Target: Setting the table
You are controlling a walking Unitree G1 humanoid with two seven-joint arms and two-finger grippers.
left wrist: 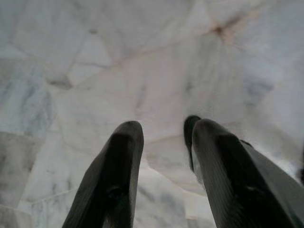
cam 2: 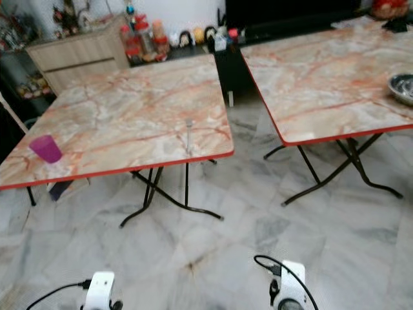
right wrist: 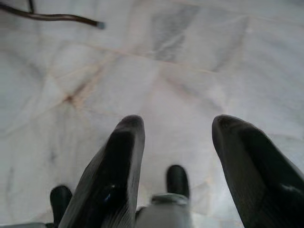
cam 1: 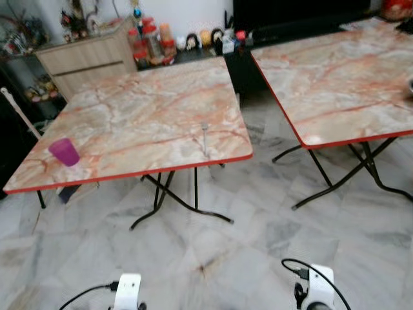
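Left eye view: two marble worktops [cam 1: 148, 123] on a marble floor [cam 1: 258, 245]
Cup [cam 1: 64, 152]: purple, near left worktop's front-left corner
Fork [cam 1: 204, 137]: near its front edge
Bowl [cam 2: 402, 86]: right worktop
Left gripper [left wrist: 161, 137]: parted, empty, above floor
Right gripper [right wrist: 178, 137]: parted, empty

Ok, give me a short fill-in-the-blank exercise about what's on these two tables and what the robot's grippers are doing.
1. The cup on the left table is ____ in colour.
2. The fork lies near that table's ____ edge.
3. The metal bowl sits on the ____ table.
4. Both the left gripper and the right gripper hang over the marble floor, fingers ____.

Missing words: purple; front; right; open
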